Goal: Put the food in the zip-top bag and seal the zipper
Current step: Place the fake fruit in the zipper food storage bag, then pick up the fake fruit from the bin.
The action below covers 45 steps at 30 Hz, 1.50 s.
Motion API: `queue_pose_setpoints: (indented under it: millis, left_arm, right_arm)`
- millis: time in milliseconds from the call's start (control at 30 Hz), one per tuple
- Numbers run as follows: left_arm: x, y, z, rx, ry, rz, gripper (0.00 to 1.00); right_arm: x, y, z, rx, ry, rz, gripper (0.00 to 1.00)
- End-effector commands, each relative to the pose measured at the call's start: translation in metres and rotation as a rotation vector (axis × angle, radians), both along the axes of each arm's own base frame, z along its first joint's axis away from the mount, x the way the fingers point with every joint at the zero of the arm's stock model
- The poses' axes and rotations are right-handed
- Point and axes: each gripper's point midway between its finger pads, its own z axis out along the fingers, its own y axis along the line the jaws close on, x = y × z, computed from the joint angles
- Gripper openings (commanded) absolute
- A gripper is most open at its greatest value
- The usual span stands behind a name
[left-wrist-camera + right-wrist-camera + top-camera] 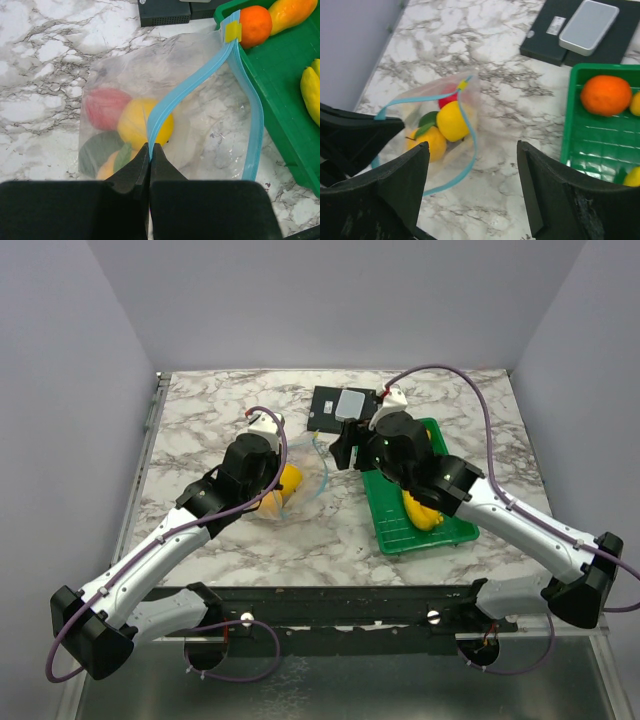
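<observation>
Clear bag at the middle of the table, fruit inside blurred by plastic, blue zipper pinched in the tightly closed left gripper; right gripper spread wide, empty; banana in the green tray cut off.

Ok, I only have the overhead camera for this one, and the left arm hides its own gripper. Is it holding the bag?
Observer: Yes. On the left wrist camera the left gripper is shut on the blue zipper of the bag.
Operator: Is the mouth sealed?
Observer: No. The two blue strips stand apart and meet only at the yellow tab.
Operator: What's inside?
Observer: A red fruit, a yellow fruit, a green piece and an orange-yellow fruit.
</observation>
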Motion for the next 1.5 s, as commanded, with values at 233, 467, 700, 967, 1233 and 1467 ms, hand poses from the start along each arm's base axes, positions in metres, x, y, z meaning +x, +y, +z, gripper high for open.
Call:
queue_pose_setpoints:
  millis: [233, 467, 700, 967, 1233, 1467]
  left_arm:
    - [0.000, -0.002, 0.003, -0.021, -0.014, -0.009, 0.00]
    - [0.000, -0.001, 0.003, -0.022, -0.014, -0.006, 0.00]
    - [-0.001, -0.002, 0.003, -0.022, -0.013, -0.008, 0.00]
    - [-0.001, -0.002, 0.003, -0.023, -0.012, -0.012, 0.00]
    - [-0.001, -0.002, 0.003, -0.023, -0.011, -0.011, 0.00]
    - [-0.001, -0.002, 0.000, -0.019, -0.006, -0.010, 0.00]
  right_arm:
    - [-0.006, -0.102, -0.069, -0.320, 0.104, -0.312, 0.76]
    - [0.000, -0.153, -0.103, -0.400, 0.206, -0.450, 0.77]
    - [0.010, -0.192, -0.134, -0.452, 0.295, -0.553, 0.78]
    - [0.015, -0.224, -0.175, -0.475, 0.391, -0.653, 0.91]
    - [0.027, -0.240, -0.194, -0.421, 0.436, -0.684, 0.93]
    - [0.044, -0.247, -0.204, -0.373, 0.457, -0.704, 0.93]
